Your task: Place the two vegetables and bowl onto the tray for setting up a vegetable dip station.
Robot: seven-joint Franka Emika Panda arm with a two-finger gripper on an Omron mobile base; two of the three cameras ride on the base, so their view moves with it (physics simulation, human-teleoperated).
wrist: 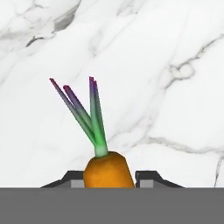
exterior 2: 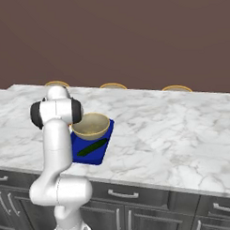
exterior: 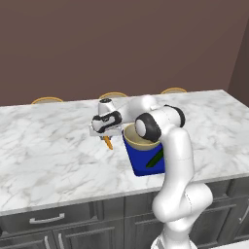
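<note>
We have the hand (exterior: 106,139) low over the marble desk (exterior: 48,146), just left of the blue tray (exterior: 141,168). Its fingertips (wrist: 146,178) pinch the orange carrot (wrist: 108,170) from both sides, green top pointing away from us in the hand view. The bowl (exterior: 138,141) and the cucumber (exterior 2: 92,147) sit on the tray.
</note>
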